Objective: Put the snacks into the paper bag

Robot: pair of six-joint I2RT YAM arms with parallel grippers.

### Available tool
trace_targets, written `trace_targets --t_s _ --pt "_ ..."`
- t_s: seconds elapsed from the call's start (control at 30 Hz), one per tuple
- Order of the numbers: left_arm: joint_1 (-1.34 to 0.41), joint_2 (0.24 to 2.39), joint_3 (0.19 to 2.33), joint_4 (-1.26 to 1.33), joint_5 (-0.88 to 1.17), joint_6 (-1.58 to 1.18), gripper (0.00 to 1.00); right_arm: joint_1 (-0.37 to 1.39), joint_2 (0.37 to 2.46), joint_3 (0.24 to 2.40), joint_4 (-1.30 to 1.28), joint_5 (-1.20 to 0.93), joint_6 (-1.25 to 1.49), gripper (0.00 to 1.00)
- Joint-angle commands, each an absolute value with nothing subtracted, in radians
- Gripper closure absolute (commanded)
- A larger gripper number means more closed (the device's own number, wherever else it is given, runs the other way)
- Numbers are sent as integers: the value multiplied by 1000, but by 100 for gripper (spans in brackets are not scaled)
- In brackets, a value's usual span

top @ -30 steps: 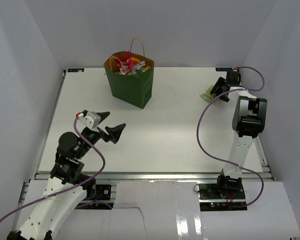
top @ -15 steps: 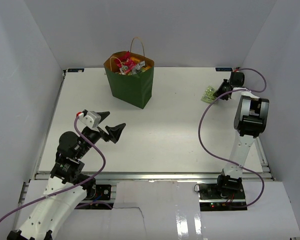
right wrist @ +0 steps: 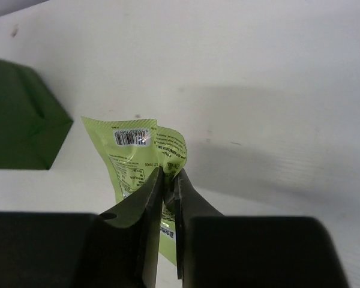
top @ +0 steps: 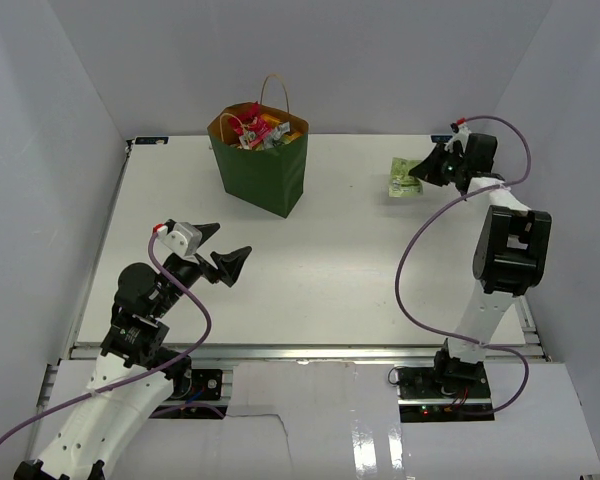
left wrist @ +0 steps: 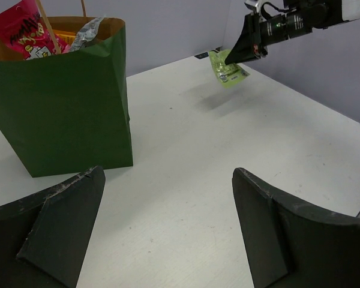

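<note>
The left claw hovers spread wide and empty over the worktop. Further back stands the dark green paper bag, upright, with red, yellow and grey packets heaped to its rim. Far right, a light-green packet hangs above the worktop, pinched in the right claw.

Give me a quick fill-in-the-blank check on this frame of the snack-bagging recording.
1. The right gripper is shut on a ___ packet.
2. The left gripper is ___ and holds nothing.
3. The paper bag stands ___ with snacks inside.

Missing words: light-green; open; upright.
</note>
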State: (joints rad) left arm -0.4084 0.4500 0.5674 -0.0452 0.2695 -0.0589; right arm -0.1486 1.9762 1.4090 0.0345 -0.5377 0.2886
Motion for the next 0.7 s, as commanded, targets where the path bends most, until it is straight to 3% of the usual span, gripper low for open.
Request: trace_targets --t_s 0.0,0.2,0.37,0.67 --pt "-403 443 569 -48 264 -51 2 -33 1852 1472 34 -657 129 92" --pt "-402 443 569 -49 256 -46 2 288 1812 1779 -132 -476 -55 92" --pt "-400 443 568 -49 252 -41 2 449 2012 2258 -297 -378 -90 92" --pt "-396 457 566 -46 258 -40 2 646 2157 2425 -165 -68 -264 92"
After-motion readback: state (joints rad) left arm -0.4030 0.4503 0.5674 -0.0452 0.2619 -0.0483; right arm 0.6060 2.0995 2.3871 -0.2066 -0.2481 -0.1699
